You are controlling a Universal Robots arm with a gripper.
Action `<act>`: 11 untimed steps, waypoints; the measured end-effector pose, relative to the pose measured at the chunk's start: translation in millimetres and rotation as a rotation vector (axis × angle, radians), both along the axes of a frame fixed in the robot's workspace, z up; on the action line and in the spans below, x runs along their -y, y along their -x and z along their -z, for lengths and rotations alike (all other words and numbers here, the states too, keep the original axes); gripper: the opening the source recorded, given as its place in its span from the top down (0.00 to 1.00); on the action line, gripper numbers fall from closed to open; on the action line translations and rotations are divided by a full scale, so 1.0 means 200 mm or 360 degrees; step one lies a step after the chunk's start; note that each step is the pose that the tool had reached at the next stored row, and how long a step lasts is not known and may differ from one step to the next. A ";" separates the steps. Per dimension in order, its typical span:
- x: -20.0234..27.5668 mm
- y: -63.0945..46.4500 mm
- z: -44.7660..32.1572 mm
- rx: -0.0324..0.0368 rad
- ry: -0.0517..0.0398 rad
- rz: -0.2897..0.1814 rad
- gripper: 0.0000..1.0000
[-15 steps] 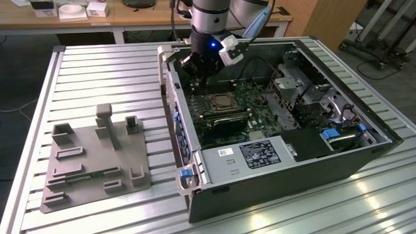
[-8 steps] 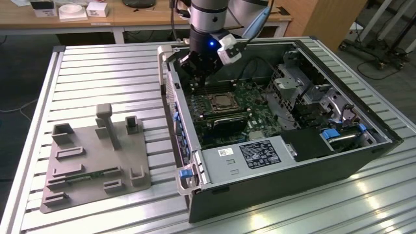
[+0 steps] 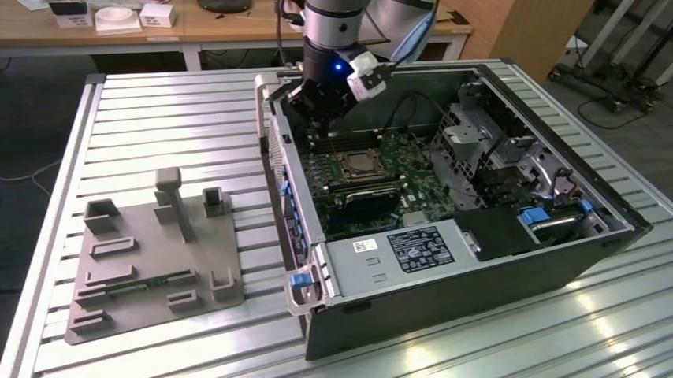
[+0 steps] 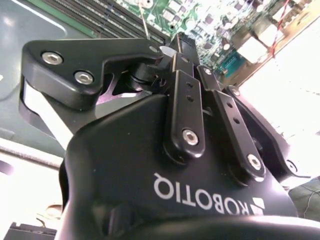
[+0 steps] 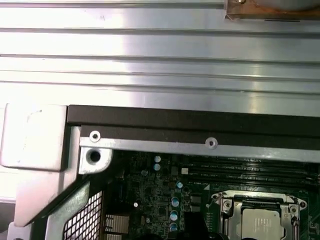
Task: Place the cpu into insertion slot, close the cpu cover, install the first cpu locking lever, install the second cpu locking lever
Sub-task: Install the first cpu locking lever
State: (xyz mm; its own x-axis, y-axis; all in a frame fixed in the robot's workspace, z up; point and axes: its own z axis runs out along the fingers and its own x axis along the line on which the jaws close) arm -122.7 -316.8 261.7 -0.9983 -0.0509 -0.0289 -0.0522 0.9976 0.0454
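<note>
**Clerk:** Now, item one: the cpu?

**Keeper:** Small flat square chip with a dull silver-grey metal top. It lies seated in the insertion slot, top face turned up toward the open side of the computer case. It has no marked long axis. Its edges run square with the memory slots.

**Clerk:** Item two, the slot itself?

**Keeper:** A square dark socket with a bright metal rim, set in a green circuit board studded with small parts.

**Clerk:** The cpu cover?

**Keeper:** A thin silver frame plate with a square opening. It appears to lie flat on the insertion slot, framing the chip. How the locking levers stand cannot be told.

**Clerk:** The gripper?

**Keeper:** Matt black, with jointed links and bright screw heads in the second wrist view. It hangs inside the case just beside the insertion slot, over the memory slots. It is pressed together.

**Clerk:** Sundries?

**Keeper:** A grey box with a black label sits near the insertion slot. A ribbed aluminium table carries the case. A grey moulded fixture plate stands well apart from the slot.
</note>
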 end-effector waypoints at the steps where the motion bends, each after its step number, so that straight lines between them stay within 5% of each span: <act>1: -0.006 0.00 0.000 0.0000 0.0000 0.0000 0.89; 11: -0.026 -0.03 0.000 0.0000 0.0000 -0.0002 0.89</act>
